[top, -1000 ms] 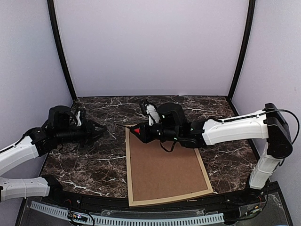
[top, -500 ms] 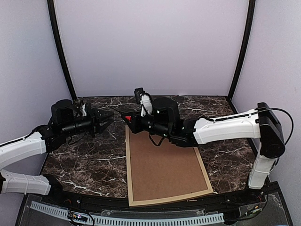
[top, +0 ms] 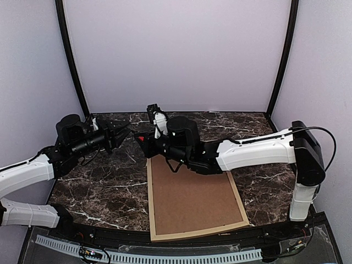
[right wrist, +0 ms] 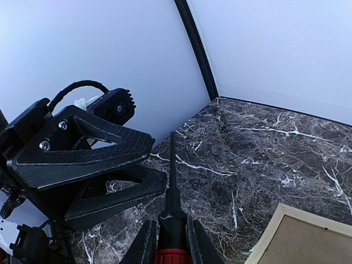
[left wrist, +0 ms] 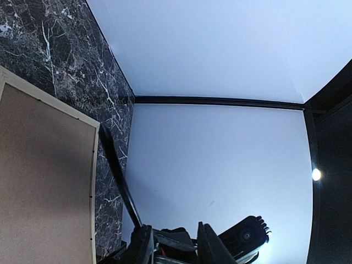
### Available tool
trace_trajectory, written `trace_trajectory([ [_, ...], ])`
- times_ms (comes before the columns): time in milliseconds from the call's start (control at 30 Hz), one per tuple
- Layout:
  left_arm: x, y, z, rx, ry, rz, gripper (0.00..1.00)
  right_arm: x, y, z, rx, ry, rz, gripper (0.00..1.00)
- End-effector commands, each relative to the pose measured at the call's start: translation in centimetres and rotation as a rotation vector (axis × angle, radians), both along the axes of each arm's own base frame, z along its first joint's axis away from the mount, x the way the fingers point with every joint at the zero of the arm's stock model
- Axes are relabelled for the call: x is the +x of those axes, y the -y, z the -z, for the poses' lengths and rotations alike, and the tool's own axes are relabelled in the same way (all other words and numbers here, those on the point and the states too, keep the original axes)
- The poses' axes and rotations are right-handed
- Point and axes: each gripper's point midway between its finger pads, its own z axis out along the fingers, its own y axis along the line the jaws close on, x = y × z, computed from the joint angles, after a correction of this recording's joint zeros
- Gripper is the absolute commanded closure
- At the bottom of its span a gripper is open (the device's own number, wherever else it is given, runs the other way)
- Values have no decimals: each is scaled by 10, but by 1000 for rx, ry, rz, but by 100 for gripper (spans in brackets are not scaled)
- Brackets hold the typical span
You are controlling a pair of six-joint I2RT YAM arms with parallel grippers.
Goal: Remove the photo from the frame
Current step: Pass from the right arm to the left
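The frame (top: 149,204), thin light wood, lies face down at the table's middle front, with the brown backing board (top: 192,198) filling it. The photo is hidden. My right gripper (top: 145,139) is past the frame's far left corner, shut on a screwdriver (right wrist: 172,212) with a red-and-black handle; its shaft points at my left gripper. My left gripper (top: 122,132) is open and empty, its fingertips (right wrist: 153,144) close beside the shaft's tip. In the left wrist view the shaft (left wrist: 118,179) runs beside one finger of the left gripper (left wrist: 175,243), outside the jaws.
The frame's corner and backing board show at the right wrist view's lower right (right wrist: 272,234). Dark marble table (top: 99,187) lies around the frame. Pale booth walls and black corner posts (top: 70,60) close in the back and sides.
My right gripper has carried the screwdriver left and back, off the frame's corner. My left gripper has risen and moved right to meet its tip. The frame has not moved.
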Motion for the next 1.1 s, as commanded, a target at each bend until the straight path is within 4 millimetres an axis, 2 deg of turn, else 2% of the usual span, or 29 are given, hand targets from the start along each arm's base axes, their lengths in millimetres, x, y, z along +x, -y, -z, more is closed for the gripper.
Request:
trace_trajectory([
  [0,0,-1,0,16,-13,-14,71,2,-1,-26,33,65,48,100],
  [367,4,-8,12,52,-13,-62,70,-8,-6,-23,23,72,11,100],
  [467,8,-9,8,19,15,-78,71,-13,-10,-22,22,76,-10,100],
  [767,14,-1,23,30,-12,-57,85,-18,-16,-17,12,78,-30,100],
  [900,14,-3,27,40,-25,-68,99,-17,-17,-12,2,78,-19,100],
  [1067,8,-9,31,73,-32,-76,100,-17,-15,0,-17,60,-20,98],
])
